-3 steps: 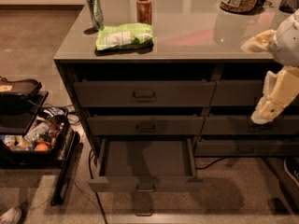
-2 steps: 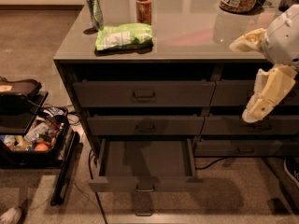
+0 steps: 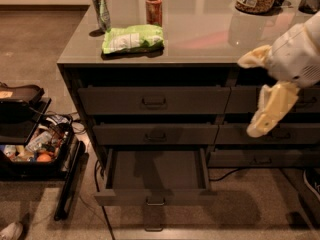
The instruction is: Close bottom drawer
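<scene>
No change to bottom drawer [image 3: 155, 170] over the last second: pulled well out toward the near side, lowest in the wide left column, nothing visible inside, handle [image 3: 156, 201] on the near front; gripper [image 3: 248, 96] shifted left and a little down, now in front of the right column's upper drawers just under the countertop [image 3: 200, 39] edge; fingers [image 3: 267, 109] spread apart, holding nothing; well above and right of the drawer front, no contact; closing not begun, approach only; probably needs to drop lower, go left, then push the front toward the far side.
</scene>
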Controlling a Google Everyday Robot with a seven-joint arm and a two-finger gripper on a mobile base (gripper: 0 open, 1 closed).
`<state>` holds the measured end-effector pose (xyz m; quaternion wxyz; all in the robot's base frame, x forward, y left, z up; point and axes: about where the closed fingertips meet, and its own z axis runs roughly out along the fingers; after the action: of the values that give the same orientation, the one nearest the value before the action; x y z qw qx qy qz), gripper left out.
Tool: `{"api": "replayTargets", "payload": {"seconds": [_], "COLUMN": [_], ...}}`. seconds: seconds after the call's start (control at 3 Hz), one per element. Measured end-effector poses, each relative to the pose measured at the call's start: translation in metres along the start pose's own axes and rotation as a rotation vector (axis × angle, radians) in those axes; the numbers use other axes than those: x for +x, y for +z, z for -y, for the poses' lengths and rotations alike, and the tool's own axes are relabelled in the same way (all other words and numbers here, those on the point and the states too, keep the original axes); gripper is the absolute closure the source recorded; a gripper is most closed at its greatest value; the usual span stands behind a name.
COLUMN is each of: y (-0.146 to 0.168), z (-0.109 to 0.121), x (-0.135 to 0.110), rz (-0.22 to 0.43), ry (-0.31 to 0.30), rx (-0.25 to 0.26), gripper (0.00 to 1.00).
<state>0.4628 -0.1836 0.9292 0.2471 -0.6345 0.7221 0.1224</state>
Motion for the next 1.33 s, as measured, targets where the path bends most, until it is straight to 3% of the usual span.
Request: {"api": "replayTargets", "payload": {"seconds": [0.33,0.67,1.0,1.33], "y": [0.046,0.046,0.056,0.085], "z": [0.006,0.005,-0.003,-0.024], "x": [0.018,0.018,0.020,0.025], "rz": [0.015,0.015,0.072,0.235], "ry": [0.047,0.047,0.052,0.057], "rx": [-0.026,-0.026,-0.077,-0.146], "gripper": [0.00,0.00,0.00,0.00]}}
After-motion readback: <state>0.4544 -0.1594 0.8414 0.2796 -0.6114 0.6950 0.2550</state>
